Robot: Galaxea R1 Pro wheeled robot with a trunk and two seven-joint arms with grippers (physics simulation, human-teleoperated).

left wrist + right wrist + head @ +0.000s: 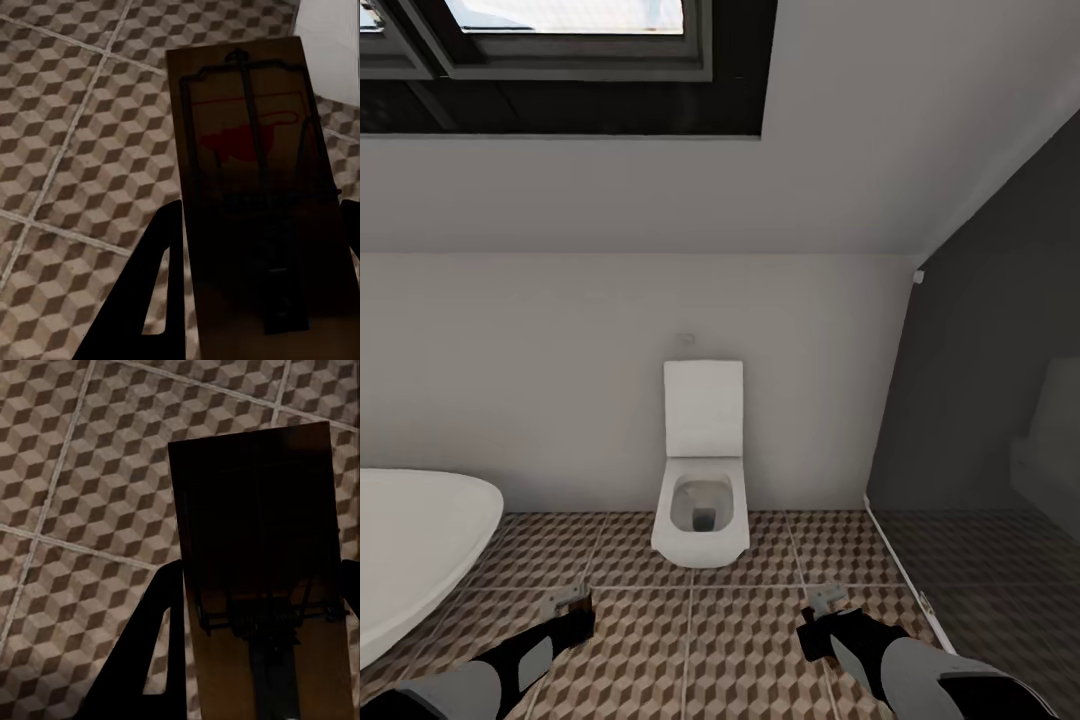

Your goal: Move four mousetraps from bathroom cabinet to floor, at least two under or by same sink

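I hold two mousetraps, one in each gripper, above the bathroom floor [690,640] of cube-patterned tiles. My left gripper [567,603] is shut on a tan mousetrap [251,172] with dark wire and a red mark, its board gripped between the black fingers [161,285]. The right gripper [823,603] is shut on another mousetrap [259,570], which lies in shadow with its wire spring near the fingers [161,637]. Both traps show as small tan bits [570,597] [826,596] at the gripper tips. The cabinet and the sink are out of view.
A white wall-hung toilet [702,500] with its lid up stands straight ahead against the white wall. A white rounded tub [410,550] curves in at the left. A dark glass shower wall [980,450] closes the right side. Tiled floor lies between them.
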